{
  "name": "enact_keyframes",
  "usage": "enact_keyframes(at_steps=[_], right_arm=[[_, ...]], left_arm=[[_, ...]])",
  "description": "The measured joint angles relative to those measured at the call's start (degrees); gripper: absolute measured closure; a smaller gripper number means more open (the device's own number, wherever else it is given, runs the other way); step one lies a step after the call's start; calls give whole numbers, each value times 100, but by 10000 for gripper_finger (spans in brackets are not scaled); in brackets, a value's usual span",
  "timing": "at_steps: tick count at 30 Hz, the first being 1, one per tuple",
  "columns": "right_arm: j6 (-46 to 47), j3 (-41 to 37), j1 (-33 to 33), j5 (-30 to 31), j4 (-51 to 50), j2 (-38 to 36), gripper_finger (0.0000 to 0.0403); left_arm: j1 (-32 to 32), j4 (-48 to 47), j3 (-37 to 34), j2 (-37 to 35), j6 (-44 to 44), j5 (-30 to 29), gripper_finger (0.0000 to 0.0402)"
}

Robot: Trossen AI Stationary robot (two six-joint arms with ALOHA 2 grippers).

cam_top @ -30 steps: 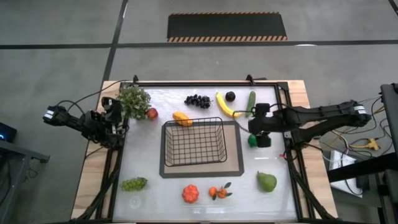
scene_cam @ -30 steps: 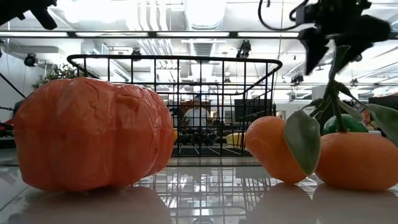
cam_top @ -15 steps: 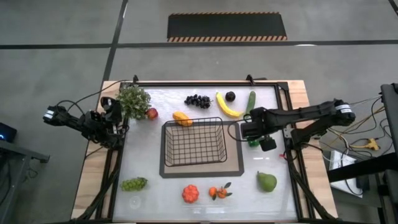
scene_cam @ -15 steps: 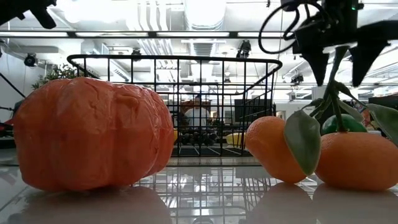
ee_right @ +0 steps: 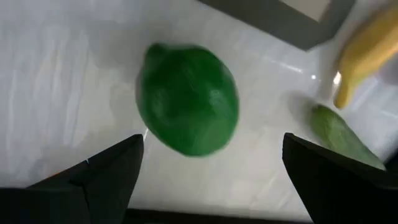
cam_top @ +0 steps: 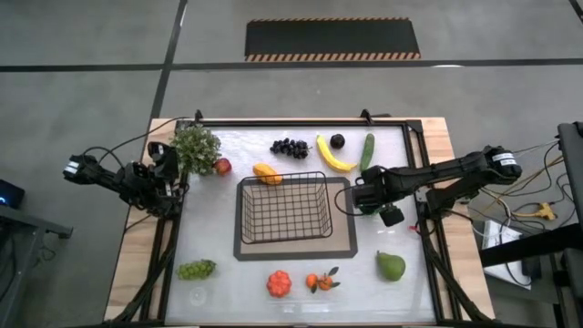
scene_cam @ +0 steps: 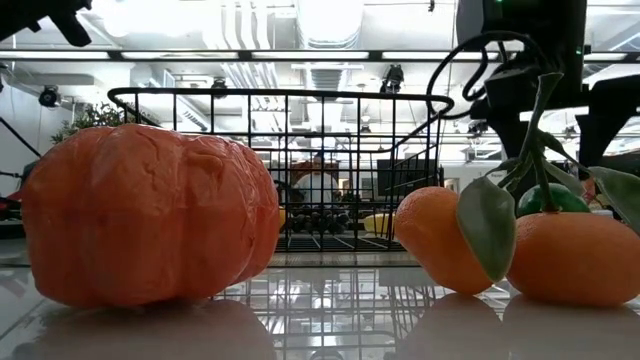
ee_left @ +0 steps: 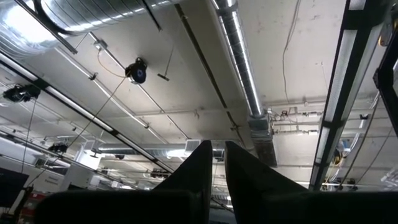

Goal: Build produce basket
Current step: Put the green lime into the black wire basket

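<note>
One round, glossy green fruit [ee_right: 188, 99] lies on the white table [cam_top: 301, 264] just right of the grey mat's [cam_top: 341, 239] edge, near the banana [ee_right: 368, 46] and cucumber [ee_right: 344, 135]. Right gripper [ee_right: 214, 171] hangs over it, fingers spread wide, holding nothing. The black wire basket [cam_top: 284, 209] sits empty on the mat. Left gripper [ee_left: 213, 165], pinched shut, rests at the table's left edge.

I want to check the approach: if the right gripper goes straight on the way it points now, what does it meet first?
Most likely the round green fruit: it lies centred ahead of the open right gripper, between its fingers, on the white table. How far remains is unclear.
</note>
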Motion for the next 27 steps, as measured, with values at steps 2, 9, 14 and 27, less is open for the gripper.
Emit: enact_keyframes(at_steps=[2, 9, 14, 27], right_arm=[[-65, -92, 2, -29, 186, 0, 37], [-139, -454, 2, -151, 644, 7, 37], [-141, -666, 2, -184, 846, 7, 37], [-27, -745, 0, -287, 1133, 7, 146]], left_arm=[[0, -17, 0, 0, -2, 0, 375], [1, -14, 0, 0, -3, 0, 375], [0, -14, -2, 0, -2, 0, 375], [2, -12, -2, 0, -2, 0, 375]])
